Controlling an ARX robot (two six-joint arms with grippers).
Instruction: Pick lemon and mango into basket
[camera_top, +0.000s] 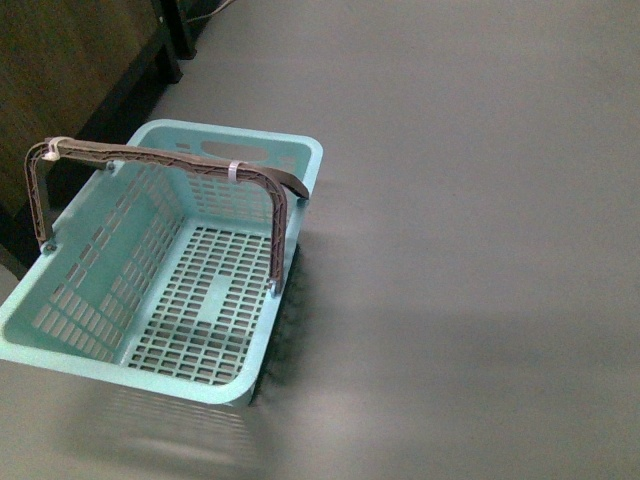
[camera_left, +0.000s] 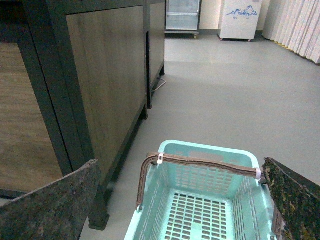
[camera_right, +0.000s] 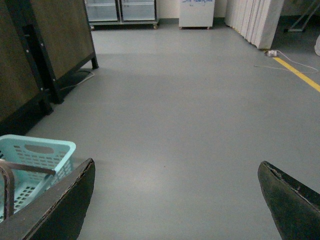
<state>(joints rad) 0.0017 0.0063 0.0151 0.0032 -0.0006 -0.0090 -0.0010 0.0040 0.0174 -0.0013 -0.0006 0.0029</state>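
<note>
The light turquoise basket (camera_top: 70, 300) stands on the grey floor at the left of the front view, empty, with its brown ribbed handles (camera_top: 170, 158) raised. It also shows in the left wrist view (camera_left: 200, 150) and at the edge of the right wrist view (camera_right: 37, 150). My left gripper (camera_left: 180, 200) is open, short of the basket. My right gripper (camera_right: 175, 200) is open over bare floor, to the right of the basket. No lemon or mango is in view. Neither arm shows in the front view.
A dark-framed wooden cabinet (camera_top: 60, 80) stands close against the basket's left side; it also shows in the left wrist view (camera_left: 100, 75). Glass-door fridges (camera_right: 120, 10) and a white chest freezer (camera_left: 240, 20) stand far off. A yellow floor line (camera_right: 300, 75) and a cable lie at the right.
</note>
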